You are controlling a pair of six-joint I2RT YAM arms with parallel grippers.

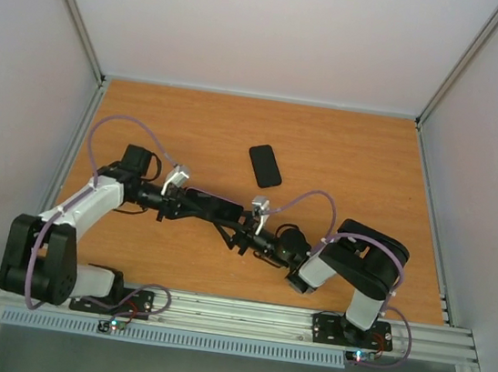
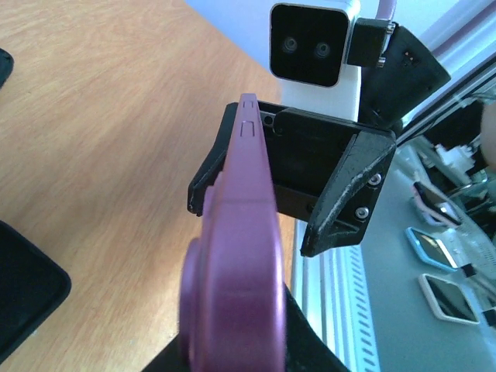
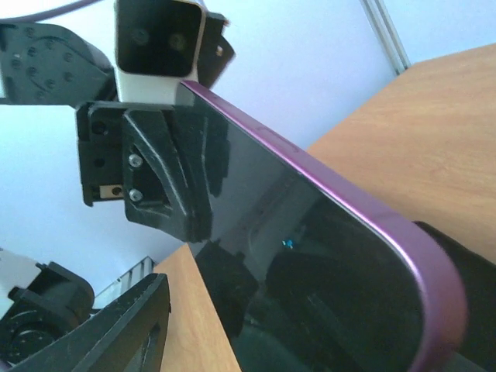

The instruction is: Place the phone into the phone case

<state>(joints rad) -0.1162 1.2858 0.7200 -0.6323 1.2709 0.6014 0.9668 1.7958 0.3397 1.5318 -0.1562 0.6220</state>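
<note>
- Nearest the top camera, the rail (image 1: 232, 310) bounds the surface (image 1: 353, 163); white walls (image 1: 19, 119) close the other three sides.
- Open wood surrounds the phone case (image 1: 265, 165), which lies flat beyond centre with its long axis roughly front to back.
- Just nearer, apart from the case, the phone (image 1: 214, 207) hangs above the surface, its long axis running left to right. The left tool (image 1: 190, 201) is clamped on its left end and the right tool (image 1: 240, 225) is at its right end.
- Left wrist: the phone (image 2: 240, 232) shows edge-on, its purple rim pointing away into the right tool (image 2: 271, 194). That tool's fingers (image 2: 345, 194) straddle the far end, with a gap on one side.
- Right wrist: dark glass (image 3: 310, 263) slants across the frame. The left tool (image 3: 167, 178) grips its far end, and the right tool's jaws stand apart, unclamped.
</note>
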